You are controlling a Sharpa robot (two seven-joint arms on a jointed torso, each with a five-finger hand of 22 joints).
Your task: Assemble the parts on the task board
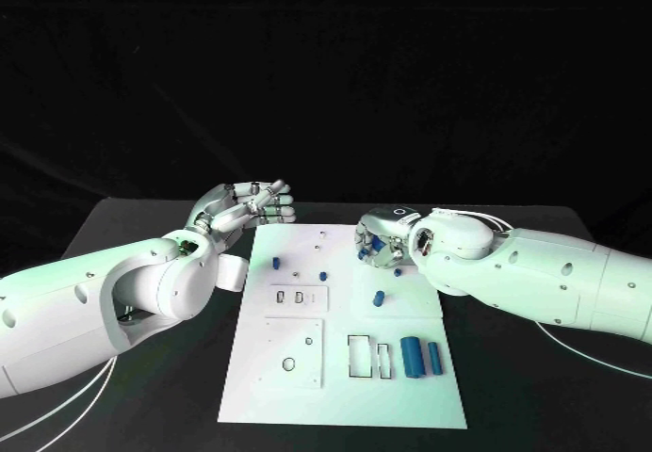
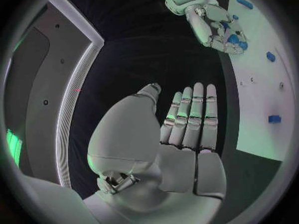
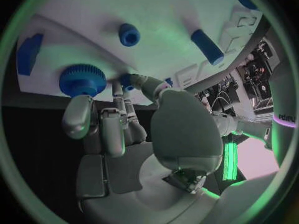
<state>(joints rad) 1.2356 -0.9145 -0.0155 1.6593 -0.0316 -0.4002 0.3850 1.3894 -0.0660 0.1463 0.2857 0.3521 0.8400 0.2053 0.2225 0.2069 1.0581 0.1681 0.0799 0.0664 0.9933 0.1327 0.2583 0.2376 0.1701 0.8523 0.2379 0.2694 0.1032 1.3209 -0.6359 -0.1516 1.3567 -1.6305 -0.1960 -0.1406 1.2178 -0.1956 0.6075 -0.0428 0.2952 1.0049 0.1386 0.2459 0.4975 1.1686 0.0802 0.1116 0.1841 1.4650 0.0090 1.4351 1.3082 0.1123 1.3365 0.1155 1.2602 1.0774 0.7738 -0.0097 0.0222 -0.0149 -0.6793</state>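
Observation:
The white task board [image 1: 347, 377] lies in the middle of the black table. My right hand [image 1: 383, 245] hovers over its far right part, fingertips and thumb closing on a small blue part beside a blue gear [image 3: 82, 79]. The left wrist view also shows this right hand [image 2: 218, 30] with blue at its fingertips. My left hand [image 1: 252, 207] is held beside the board's far left corner, its fingers [image 2: 196, 114] straight and together, holding nothing. Blue parts on the board include a small peg [image 1: 276, 263], another [image 1: 325, 274], a short cylinder [image 1: 379, 299] and two long cylinders [image 1: 424, 358].
Rectangular slots [image 1: 366, 356] and a round hole [image 1: 288, 363] mark the board's near half. Near the gear, the right wrist view shows a blue block [image 3: 29, 54], a small blue ring [image 3: 129, 35] and a long blue peg [image 3: 207, 47]. Black table surrounds the board.

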